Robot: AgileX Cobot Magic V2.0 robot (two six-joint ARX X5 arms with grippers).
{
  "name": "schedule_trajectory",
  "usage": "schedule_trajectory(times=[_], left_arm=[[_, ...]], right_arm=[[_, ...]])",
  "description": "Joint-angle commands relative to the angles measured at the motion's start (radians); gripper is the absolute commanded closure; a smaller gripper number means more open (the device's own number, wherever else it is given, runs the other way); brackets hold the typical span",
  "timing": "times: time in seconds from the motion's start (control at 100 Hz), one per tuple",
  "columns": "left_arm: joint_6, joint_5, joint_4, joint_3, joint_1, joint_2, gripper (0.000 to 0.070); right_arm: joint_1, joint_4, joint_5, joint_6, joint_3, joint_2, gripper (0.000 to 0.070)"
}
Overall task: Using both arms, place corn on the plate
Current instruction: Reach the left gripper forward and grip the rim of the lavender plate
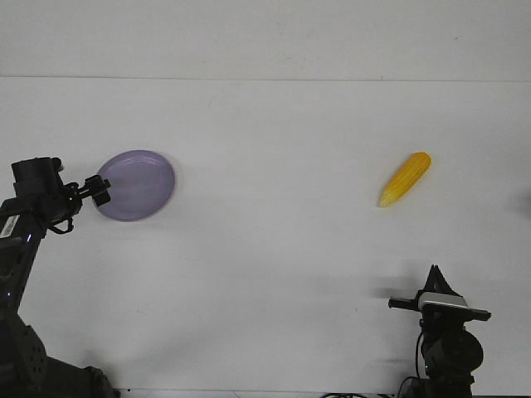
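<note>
The lavender plate (139, 184) is at the left of the white table and looks slightly tilted. My left gripper (100, 191) is at the plate's left rim and its fingers are wide open at that edge. The yellow-orange corn (405, 178) lies on the table at the right, with its paler tip pointing toward the near left. My right gripper (433, 275) is near the table's front edge, well short of the corn. Its pointed fingers are pressed together with nothing between them.
The white table (274, 249) stretches between the plate and the corn, with its back edge running across the far side. A dark shape shows at the right border of the view.
</note>
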Motion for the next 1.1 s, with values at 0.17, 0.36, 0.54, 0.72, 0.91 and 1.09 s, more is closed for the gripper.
schedule_trajectory(times=[0.17, 0.36, 0.54, 0.72, 0.91, 1.09], left_arm=[[-0.016, 0.053, 0.084, 0.021, 0.007, 0.114, 0.0281], [-0.022, 0.055, 0.126, 0.021, 0.005, 0.166, 0.0282], [-0.027, 0.055, 0.157, 0.021, 0.005, 0.179, 0.0316], [-0.030, 0.057, 0.163, 0.021, 0.005, 0.211, 0.0324], [-0.037, 0.063, 0.186, 0.021, 0.004, 0.216, 0.0520], [-0.038, 0.069, 0.192, 0.021, -0.003, 0.216, 0.0693]], right_arm=[[-0.001, 0.010, -0.002, 0.010, -0.003, -0.002, 0.0683], [-0.001, 0.010, -0.002, 0.010, -0.003, -0.002, 0.0683], [-0.001, 0.010, -0.002, 0.010, -0.003, -0.001, 0.0683], [-0.001, 0.010, -0.002, 0.010, -0.003, -0.002, 0.0683], [-0.001, 0.010, -0.002, 0.010, -0.003, -0.002, 0.0683], [-0.001, 0.010, -0.002, 0.010, -0.003, -0.001, 0.0683]])
